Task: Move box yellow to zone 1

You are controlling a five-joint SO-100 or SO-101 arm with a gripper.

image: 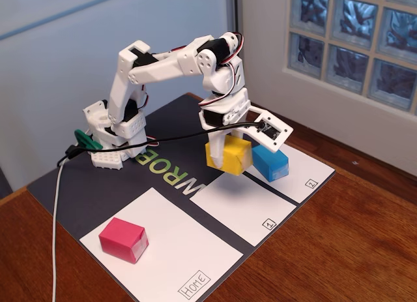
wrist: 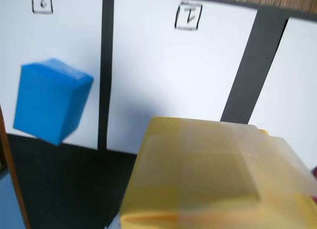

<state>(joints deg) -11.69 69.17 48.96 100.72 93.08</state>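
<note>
While my arm bends forward over the dark mat (image: 163, 184), my gripper (image: 220, 144) is clamped on the box yellow (image: 229, 155), which hangs tilted and clear of the surface, a shadow lying under it on the mat. I take zone 1 (image: 244, 207), the white sheet with the boxed "1" in its corner, as my landmark. In the fixed view the box yellow sits above the far edge of zone 1, toward my base (image: 111, 152), and does not touch the paper. In the wrist view the box yellow (wrist: 218, 177) fills the lower part of the frame, blurred, with zone 1 (wrist: 168, 75) spread out beyond it and the numeral at the top edge.

The blue block (image: 270, 162) rests just to the right of zone 1 in the fixed view, on the neighbouring sheet marked "2" (image: 303, 175), and close beside the box yellow. In the wrist view the blue block (wrist: 49, 100) lies to the left of zone 1, across the dark strip. The pink block (image: 124, 239) sits well to the left of zone 1 on the larger "Home" sheet (image: 176, 263). The mat lies on a wooden table (image: 345, 250).
</note>
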